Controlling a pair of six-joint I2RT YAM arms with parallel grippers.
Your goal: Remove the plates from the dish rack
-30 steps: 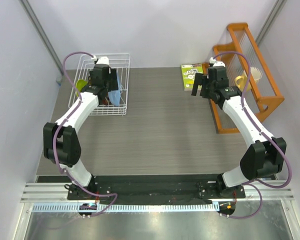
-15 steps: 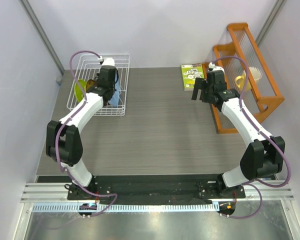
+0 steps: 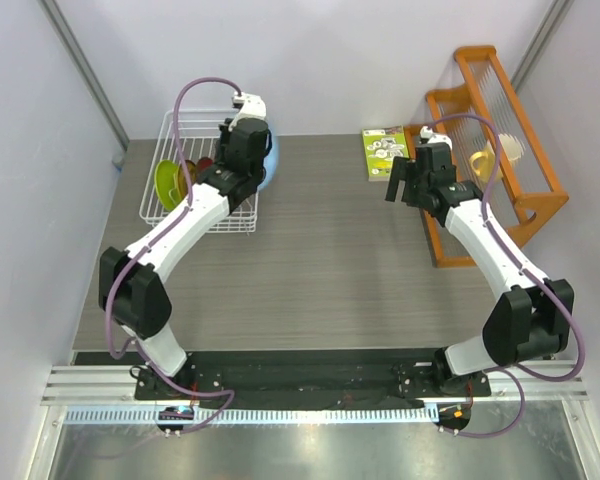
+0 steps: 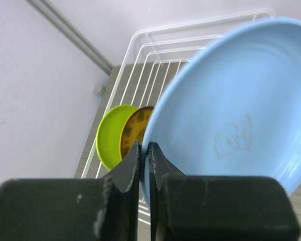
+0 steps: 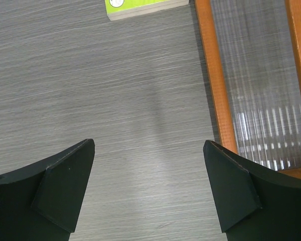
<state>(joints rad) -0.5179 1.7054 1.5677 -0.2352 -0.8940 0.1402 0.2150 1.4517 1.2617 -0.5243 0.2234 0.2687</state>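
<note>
Plates (image 4: 231, 125): four; dish rack (image 3: 160, 140): one

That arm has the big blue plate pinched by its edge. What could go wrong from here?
The left gripper pinches the light blue plate by a thin bit of rim, so it might slip or swing. The lime green plate and patterned plate stand in the dish rack nearby; a careless move could knock them.

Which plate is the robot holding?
The large light blue round plate, rim pinched in the left tool; the lime green plate and yellow-rimmed plate stand in the white wire rack.
</note>
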